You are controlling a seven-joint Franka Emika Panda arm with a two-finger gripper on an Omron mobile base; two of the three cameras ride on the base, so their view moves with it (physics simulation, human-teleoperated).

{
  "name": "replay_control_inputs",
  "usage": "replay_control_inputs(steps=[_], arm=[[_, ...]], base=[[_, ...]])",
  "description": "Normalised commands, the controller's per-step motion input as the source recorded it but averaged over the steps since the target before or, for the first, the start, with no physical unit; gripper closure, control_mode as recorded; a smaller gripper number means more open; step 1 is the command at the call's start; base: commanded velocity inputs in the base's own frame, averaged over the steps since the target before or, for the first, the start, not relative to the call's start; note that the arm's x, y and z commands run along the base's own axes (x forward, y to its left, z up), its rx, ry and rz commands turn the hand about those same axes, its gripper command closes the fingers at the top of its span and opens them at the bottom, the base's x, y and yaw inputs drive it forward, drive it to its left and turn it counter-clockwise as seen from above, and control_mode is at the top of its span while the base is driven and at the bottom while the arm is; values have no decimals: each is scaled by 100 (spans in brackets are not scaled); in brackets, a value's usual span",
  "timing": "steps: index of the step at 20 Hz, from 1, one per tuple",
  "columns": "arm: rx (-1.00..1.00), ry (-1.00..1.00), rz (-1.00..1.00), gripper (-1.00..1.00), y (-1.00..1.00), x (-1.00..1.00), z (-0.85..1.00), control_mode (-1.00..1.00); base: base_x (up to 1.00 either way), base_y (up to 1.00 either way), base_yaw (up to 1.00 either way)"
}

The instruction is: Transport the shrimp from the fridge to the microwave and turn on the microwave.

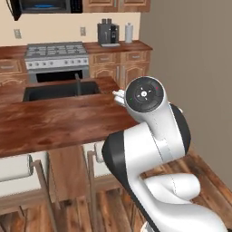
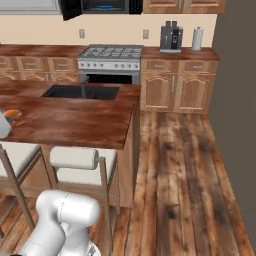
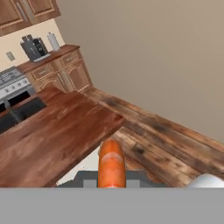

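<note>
The current step, by judgement, is the carry: the shrimp (image 3: 111,164) is out of the fridge and travels with the hand toward the microwave (image 1: 45,6). In the left base view the microwave sits at the top left, high on the far wall above the stove (image 1: 56,56), with its door apparently swung open to the left and a blue plate faintly visible inside. The island counter (image 1: 59,120) lies between the robot and that wall, with a dark sink (image 1: 61,89) set into it and two stools (image 1: 16,167) tucked under its near edge. The arm (image 1: 149,149) rises at the lower right of the same view, its wrist raised over the near right corner of the counter. In the right base view the microwave (image 2: 102,6) again appears at the top, above the stove (image 2: 110,60), and bare wooden floor (image 2: 175,165) runs to the right of the island. In the hand view the shrimp stands as an orange-pink piece at the bottom centre, clenched between the fingers (image 3: 89,183), above the corner of the counter (image 3: 52,135). The next move calls for the base to drive around the right end of the island along the floor, then for the arm to lift the shrimp to the height of the microwave opening. The grip must hold throughout; a drop onto the floor is the main risk.
</note>
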Motion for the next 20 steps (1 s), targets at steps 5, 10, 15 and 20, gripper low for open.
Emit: replay_control_inputs(steps=[5, 10, 15, 20], arm=[[0, 0, 0, 100, 0, 0, 0, 100], [0, 0, 0, 100, 0, 0, 0, 100], [0, 0, 0, 100, 0, 0, 0, 100], [0, 0, 0, 100, 0, 0, 0, 100]], base=[[16, -81, 0], [19, -81, 0], [30, -72, 0], [59, -48, 11]])
